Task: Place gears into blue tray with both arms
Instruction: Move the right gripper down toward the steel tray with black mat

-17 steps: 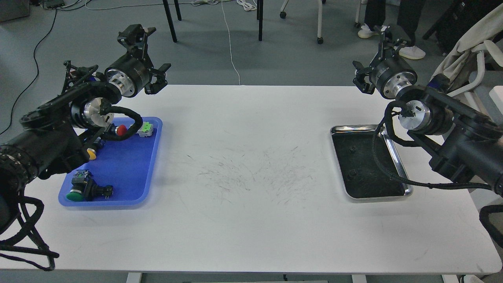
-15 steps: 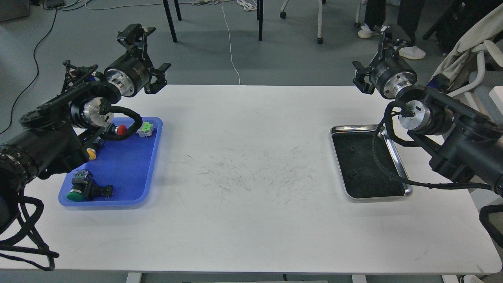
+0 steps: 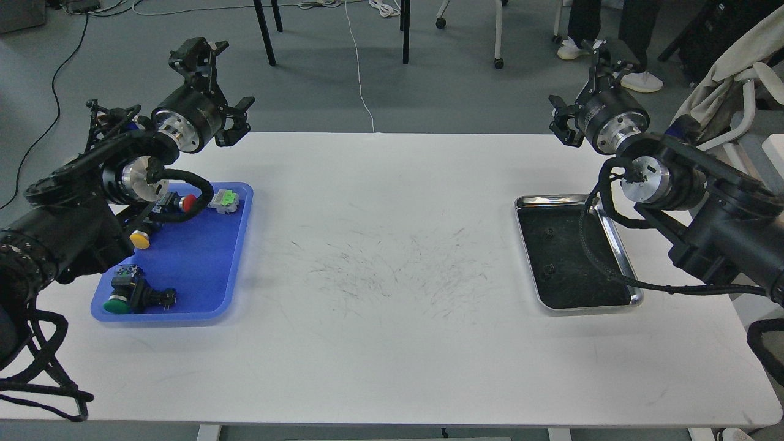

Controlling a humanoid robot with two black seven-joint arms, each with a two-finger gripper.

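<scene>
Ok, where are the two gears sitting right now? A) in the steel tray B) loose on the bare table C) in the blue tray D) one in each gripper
A: both gears lie on the dark inside of the steel tray, far from the blue tray.

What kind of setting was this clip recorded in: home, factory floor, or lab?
Most likely a robotics lab or test room. A plain white table carries a blue tray of push-button switches and a steel tray; behind it, loose cables cross a grey floor among wheeled chair legs.
</scene>
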